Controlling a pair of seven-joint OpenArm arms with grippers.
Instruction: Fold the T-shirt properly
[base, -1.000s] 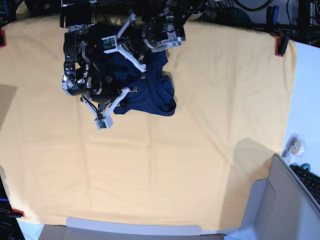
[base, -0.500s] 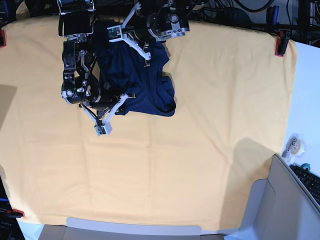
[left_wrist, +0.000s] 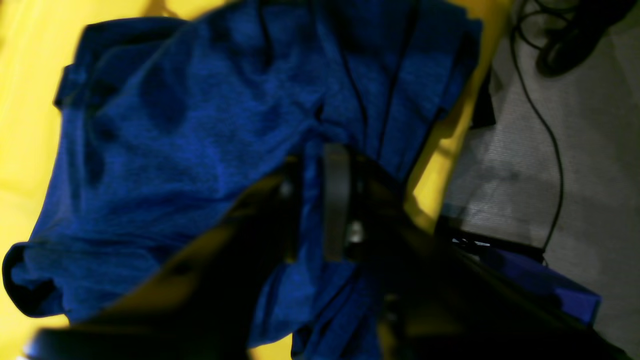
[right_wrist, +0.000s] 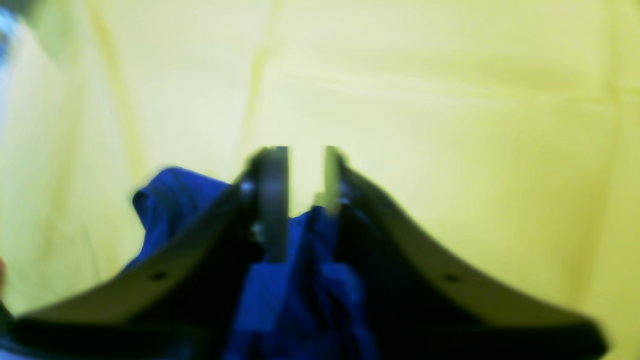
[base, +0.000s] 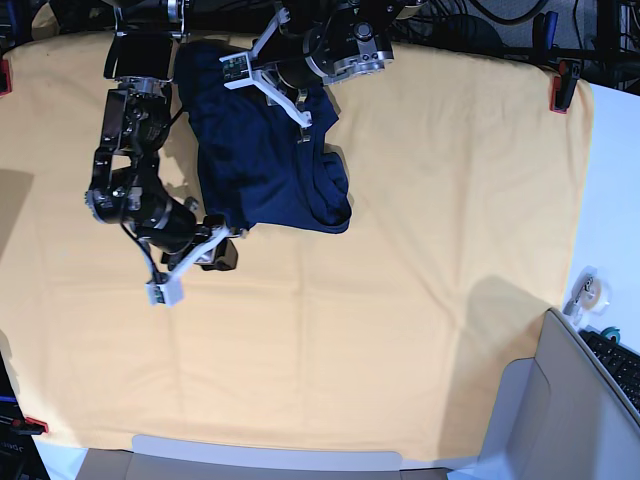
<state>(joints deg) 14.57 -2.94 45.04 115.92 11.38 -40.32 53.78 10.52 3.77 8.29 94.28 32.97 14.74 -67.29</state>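
Observation:
The dark navy T-shirt (base: 265, 150) lies in a rumpled heap at the far middle of the yellow-orange table cloth (base: 400, 300). My left gripper (base: 300, 118) is over its far right part. In the left wrist view its fingers (left_wrist: 336, 200) stand slightly apart with a strip of the T-shirt (left_wrist: 200, 125) lying in the gap. My right gripper (base: 225, 248) is at the shirt's near left corner. In the right wrist view that gripper (right_wrist: 306, 180) is open, with cloth showing through the gap and blue fabric (right_wrist: 170, 200) low between the jaws.
Red clamps (base: 558, 92) pin the cloth at the corners. A grey bin (base: 560, 400), a keyboard (base: 620, 365) and a tape roll (base: 588, 290) sit at the right. Cables (left_wrist: 550, 125) hang past the table's far edge.
Both grippers' jaws have parted. The right arm has swung down and left, off the shirt's corner. The left arm has moved slightly to the right, and the shirt lies less hidden by the arms.

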